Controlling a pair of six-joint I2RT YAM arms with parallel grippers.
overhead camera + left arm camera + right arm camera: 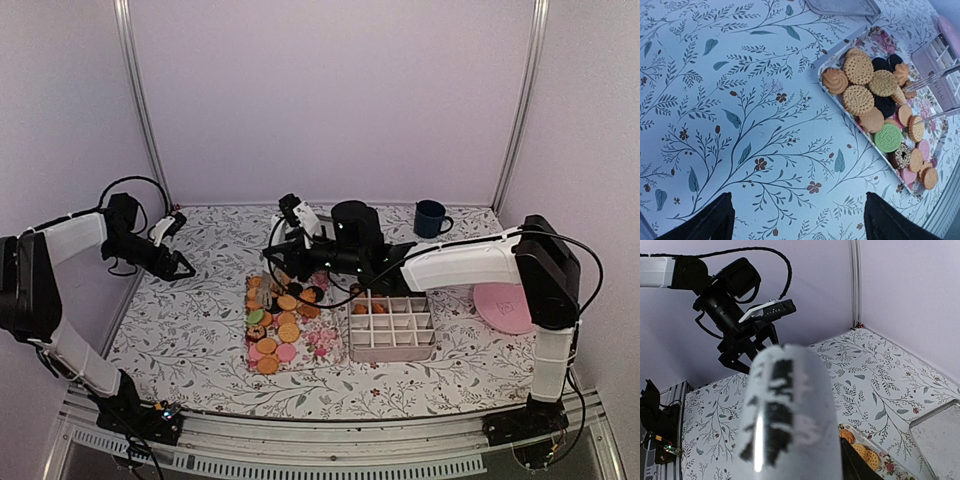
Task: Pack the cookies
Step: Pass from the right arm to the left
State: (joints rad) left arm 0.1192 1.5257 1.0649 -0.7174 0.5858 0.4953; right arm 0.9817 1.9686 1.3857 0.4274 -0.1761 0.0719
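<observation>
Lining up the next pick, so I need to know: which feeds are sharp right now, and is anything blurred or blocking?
Left wrist: crisp, bluish cast, the cookies in clear focus. Right wrist: a large out-of-focus pale shape right at the lens blocks the middle; the left arm behind it is sharp. Top external: even purplish light, no glare, only soft shadows.

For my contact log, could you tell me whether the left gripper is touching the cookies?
Apart. The left wrist view shows patterned tablecloth between the open left gripper and the cookies.
</observation>
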